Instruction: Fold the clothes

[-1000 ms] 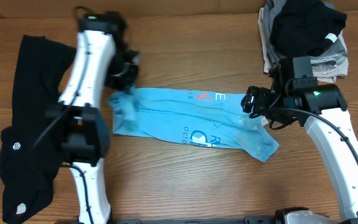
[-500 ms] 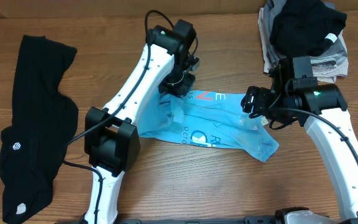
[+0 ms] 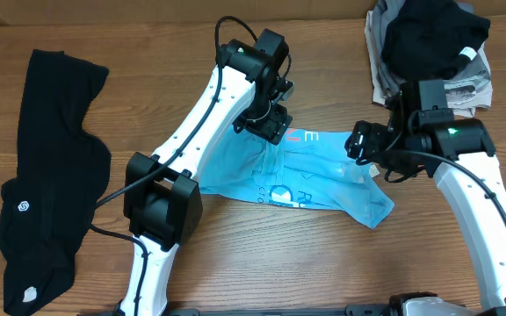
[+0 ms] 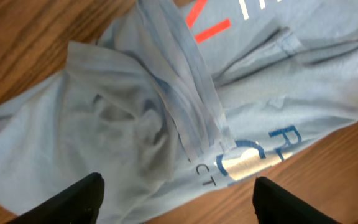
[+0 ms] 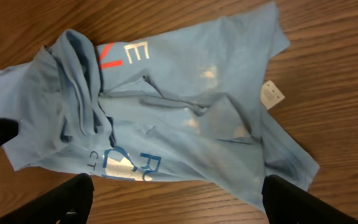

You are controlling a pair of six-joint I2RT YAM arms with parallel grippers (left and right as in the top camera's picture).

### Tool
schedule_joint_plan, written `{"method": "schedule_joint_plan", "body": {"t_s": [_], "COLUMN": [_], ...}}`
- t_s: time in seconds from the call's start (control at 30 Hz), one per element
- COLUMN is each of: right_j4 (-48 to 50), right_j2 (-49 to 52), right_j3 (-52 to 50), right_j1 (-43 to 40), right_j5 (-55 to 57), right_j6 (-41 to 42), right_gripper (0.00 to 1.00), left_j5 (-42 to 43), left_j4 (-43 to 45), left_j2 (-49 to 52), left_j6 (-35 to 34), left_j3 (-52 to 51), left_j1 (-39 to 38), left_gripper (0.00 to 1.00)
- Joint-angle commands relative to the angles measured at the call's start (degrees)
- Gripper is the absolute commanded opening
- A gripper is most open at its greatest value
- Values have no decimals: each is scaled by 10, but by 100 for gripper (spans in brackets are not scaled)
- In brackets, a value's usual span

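Observation:
The light blue T-shirt (image 3: 319, 180) lies crumpled across the middle of the table, its left end folded over onto its middle. White and orange-red letters show on it (image 4: 207, 28). My left gripper (image 3: 273, 127) hovers just over the folded-over part, open, with the bunched cloth (image 4: 142, 118) lying below its fingers (image 4: 73, 202). My right gripper (image 3: 359, 143) hangs open above the shirt's right end (image 5: 166, 118), holding nothing. A white tag (image 5: 271, 93) sticks out of the shirt. The long black garment (image 3: 46, 175) lies at the far left.
A pile of black and grey clothes (image 3: 429, 48) sits at the back right corner. Bare wood shows along the front edge of the table (image 3: 262, 254) and between the black garment and the shirt.
My left arm swung right with the shirt's left end, laid it over the middle, and its jaws opened and let go. The right arm barely moved.

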Motion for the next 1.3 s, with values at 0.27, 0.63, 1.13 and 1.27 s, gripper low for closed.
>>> {"method": "schedule_joint_plan", "body": {"t_s": [0.27,0.63,1.13,1.27], "right_j4": [-7,67,193,202], "right_j2": [0,0,112,142], "right_j3": [-88,-147,-181,-181], "right_j1": [-58,-80,-78,-78], "right_j5": [-3,-5,-24,-38], "right_j6": [13,-76,-95,-91], "right_gripper": [100,100,100,100], "left_j5": [10,6,-10,-10], "left_j4": [-89,-95,-94,-95], "left_j2": [-3,-2,-2,-2], "left_j6": [33,40,40,40], "left_j3": [231,258,257,257], "left_j1": [69,103,110,110], "left_gripper": [100,100,100,100]}}
